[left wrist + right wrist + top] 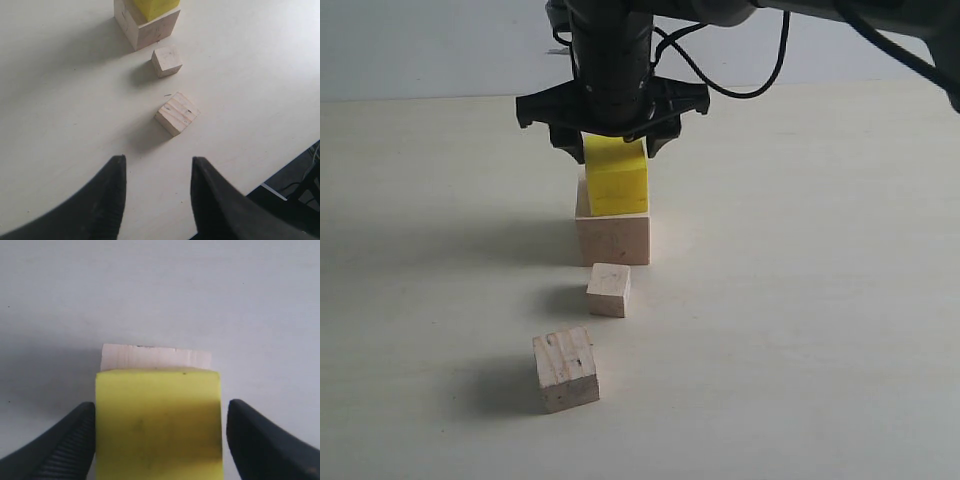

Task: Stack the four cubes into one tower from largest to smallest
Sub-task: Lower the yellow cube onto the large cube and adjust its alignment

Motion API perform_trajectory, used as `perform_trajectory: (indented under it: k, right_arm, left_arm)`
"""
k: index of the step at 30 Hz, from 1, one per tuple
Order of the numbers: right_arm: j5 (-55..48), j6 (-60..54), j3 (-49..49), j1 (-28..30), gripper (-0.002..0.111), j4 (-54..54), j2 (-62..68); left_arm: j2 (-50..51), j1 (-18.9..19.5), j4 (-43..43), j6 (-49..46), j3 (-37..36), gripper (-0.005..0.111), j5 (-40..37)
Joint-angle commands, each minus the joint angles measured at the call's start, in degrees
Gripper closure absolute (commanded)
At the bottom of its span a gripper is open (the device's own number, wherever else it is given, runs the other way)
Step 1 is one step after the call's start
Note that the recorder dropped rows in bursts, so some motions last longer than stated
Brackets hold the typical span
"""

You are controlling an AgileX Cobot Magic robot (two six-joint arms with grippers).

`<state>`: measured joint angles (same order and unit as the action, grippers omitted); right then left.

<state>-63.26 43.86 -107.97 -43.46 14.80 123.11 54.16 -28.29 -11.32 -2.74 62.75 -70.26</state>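
Atop the large cube (612, 240) rests the yellow cube (617, 177), slightly skewed; the right gripper (161, 409) straddles it, jaws wide with a gap showing, apparently not clamping; the left gripper (158, 161) hangs empty, jaws apart. Second tier looks placed; next, lift clear and fetch the striped medium cube (566, 370), leaving the small cube (609, 289) for last.

Logged 1 bright yellow cube (617, 176), 3 pale bare-wood cubes (large cube (613, 238) plain with faint specks, small cube (609, 289) plain, medium cube (566, 370) striped with darker grain lines), a cream-white table (820, 330), a pale grey-blue wall (420, 50), and a matte black left gripper (157, 195) and right gripper (160, 440).
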Motion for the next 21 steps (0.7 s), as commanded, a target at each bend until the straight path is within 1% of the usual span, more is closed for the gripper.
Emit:
perform_trajectory:
  k: [1,21]
  right_arm:
    - [-0.31,-0.41,-0.63,0.34,0.039,-2.10,-0.64]
    - [0.86,-0.30,-0.63,0.34,0.039,-3.19,-0.64]
  left_arm:
    - [-0.28,-0.38,-0.07,0.15,-0.18,0.065,0.30]
    - [-0.28,-0.38,-0.07,0.15,-0.18,0.065,0.30]
